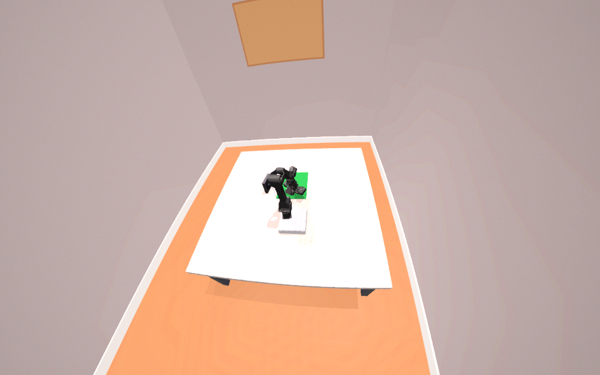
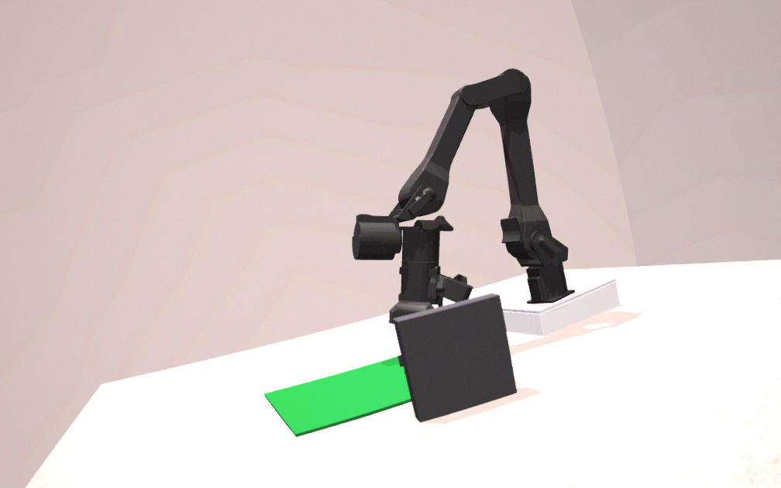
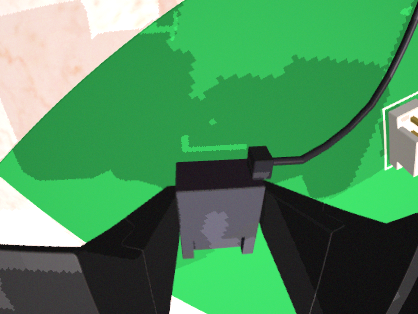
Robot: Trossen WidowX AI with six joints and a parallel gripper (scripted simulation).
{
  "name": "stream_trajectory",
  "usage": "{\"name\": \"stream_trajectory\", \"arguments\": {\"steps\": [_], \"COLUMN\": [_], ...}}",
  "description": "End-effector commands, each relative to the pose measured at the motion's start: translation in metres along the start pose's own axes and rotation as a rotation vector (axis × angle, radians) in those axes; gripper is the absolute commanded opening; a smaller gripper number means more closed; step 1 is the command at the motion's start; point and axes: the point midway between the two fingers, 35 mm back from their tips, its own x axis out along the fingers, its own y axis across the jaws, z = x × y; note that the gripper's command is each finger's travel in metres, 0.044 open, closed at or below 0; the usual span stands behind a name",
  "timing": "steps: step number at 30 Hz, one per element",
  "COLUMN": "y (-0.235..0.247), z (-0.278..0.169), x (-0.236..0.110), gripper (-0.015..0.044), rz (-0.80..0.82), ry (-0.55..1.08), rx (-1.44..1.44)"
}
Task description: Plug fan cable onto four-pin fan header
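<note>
The dark grey fan plug (image 3: 216, 210) lies on the green board (image 3: 266, 48) (image 2: 339, 396) (image 1: 302, 178). Its thin black cable (image 3: 360, 123) curves away to the upper right. The white four-pin header (image 3: 404, 135) stands on the board at the right edge of the wrist view, apart from the plug. My gripper (image 3: 216, 193) (image 2: 410, 311) (image 1: 291, 190) is low over the board, and its two fingers press against both sides of the plug. The flat dark fan (image 2: 457, 356) stands tilted on the table beside the board and hides the fingertips in the exterior view.
The arm's white base plate (image 2: 567, 311) (image 1: 294, 223) sits behind the board on the white table (image 1: 336, 247). The table's edge is well away from the board's left end in the exterior view.
</note>
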Motion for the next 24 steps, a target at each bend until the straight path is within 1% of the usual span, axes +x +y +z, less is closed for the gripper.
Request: {"name": "stream_trajectory", "arguments": {"steps": [1,8,9,24], "y": [0.000,0.000,0.000,-0.001], "z": [0.000,0.000,0.000,-0.013], "x": [0.000,0.000,0.000,-0.042], "gripper": [0.0065,0.0019,0.0000,0.0000], "rz": [0.000,0.000,0.000,0.004], "ry": [0.000,0.000,0.000,-0.001], "rx": [0.000,0.000,0.000,0.002]}}
